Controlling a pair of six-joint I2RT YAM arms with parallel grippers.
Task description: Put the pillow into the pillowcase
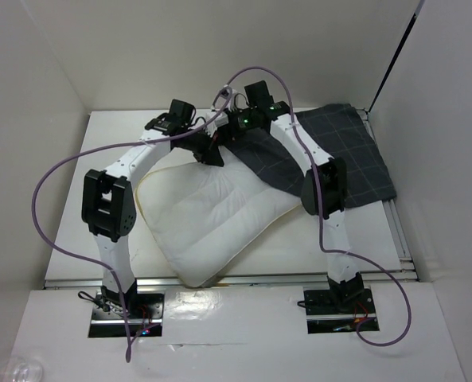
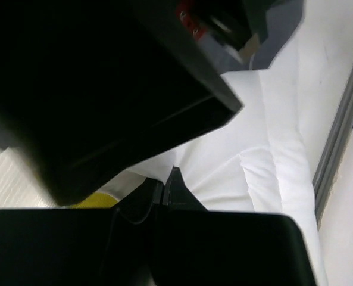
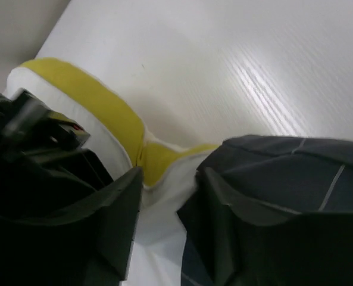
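Observation:
The white pillow (image 1: 212,215) lies in the middle of the table, its yellow band along the left edge. The dark checked pillowcase (image 1: 351,151) lies at the back right, its near end over the pillow's far corner. My left gripper (image 1: 212,155) is at that far corner; in the left wrist view its jaws (image 2: 167,182) are shut on the pillow's white fabric (image 2: 253,173). My right gripper (image 1: 234,131) is close beside it. In the right wrist view it (image 3: 170,176) is open astride the pillow's yellow-banded corner (image 3: 122,125), its right finger against the pillowcase (image 3: 295,173).
White walls enclose the table on the left, back and right. A metal rail (image 1: 399,231) runs along the table's right edge and also shows in the left wrist view (image 2: 340,131). A purple cable (image 1: 48,211) loops left of the left arm.

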